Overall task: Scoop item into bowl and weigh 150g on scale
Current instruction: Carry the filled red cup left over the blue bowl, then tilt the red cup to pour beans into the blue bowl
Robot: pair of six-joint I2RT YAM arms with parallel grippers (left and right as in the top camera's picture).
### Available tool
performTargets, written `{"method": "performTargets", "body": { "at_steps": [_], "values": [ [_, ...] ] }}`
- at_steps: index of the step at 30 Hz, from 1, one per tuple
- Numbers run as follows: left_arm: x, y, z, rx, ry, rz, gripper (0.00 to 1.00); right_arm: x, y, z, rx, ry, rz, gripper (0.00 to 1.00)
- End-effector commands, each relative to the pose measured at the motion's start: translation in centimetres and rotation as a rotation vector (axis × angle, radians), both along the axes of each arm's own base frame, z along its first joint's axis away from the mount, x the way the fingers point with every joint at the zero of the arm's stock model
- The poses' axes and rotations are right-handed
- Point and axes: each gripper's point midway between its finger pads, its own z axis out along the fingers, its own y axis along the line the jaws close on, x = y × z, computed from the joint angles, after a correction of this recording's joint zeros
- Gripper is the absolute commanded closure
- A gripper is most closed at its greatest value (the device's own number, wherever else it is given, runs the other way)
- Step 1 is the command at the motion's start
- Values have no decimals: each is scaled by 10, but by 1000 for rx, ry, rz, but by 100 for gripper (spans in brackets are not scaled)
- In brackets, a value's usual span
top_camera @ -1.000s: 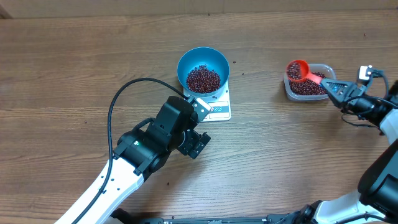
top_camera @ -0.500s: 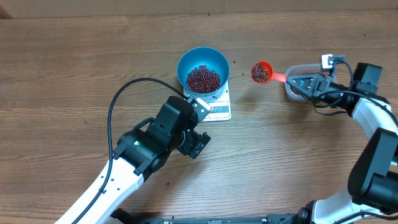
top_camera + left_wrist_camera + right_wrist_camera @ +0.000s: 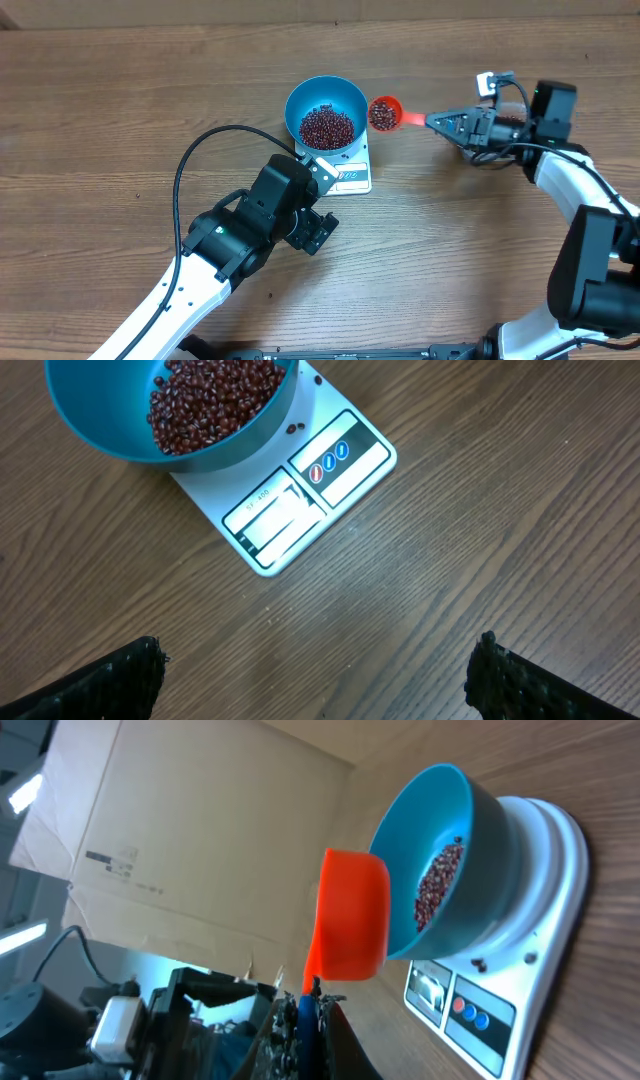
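Our right fingers (image 3: 440,121) are clamped on the handle of an orange scoop (image 3: 384,112). Its loaded cup is beyond the fingertips, just beside the blue bowl (image 3: 326,100) of beans (image 3: 327,128) on the scale (image 3: 352,176). Our left fingers (image 3: 318,232) stand wide apart, the scale just ahead of them.

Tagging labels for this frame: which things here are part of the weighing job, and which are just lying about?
In the job: beans, blue bowl, scale, orange scoop, right claw gripping it.
Lying about: open left claw, cardboard sheet, black cable.
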Motion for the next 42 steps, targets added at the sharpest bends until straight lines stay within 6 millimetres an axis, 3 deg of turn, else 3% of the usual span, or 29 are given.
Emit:
{"method": "performTargets", "body": {
  "at_steps": [1, 15, 23, 29, 42],
  "values": [
    [2, 1, -2, 14, -3, -4, 1, 5, 16, 0, -6, 35, 6, 96],
    [2, 1, -2, 14, -3, -4, 1, 13, 65, -8, -105, -19, 7, 96],
    [2, 1, -2, 14, -3, -4, 1, 33, 80, -21, -227, -67, -106, 96],
    [2, 1, -2, 14, -3, -4, 1, 33, 93, -24, -327, -266, -66, 96],
    [2, 1, -2, 14, -3, -4, 1, 33, 93, -23, -459, -621, 23, 96]
  ]
}}
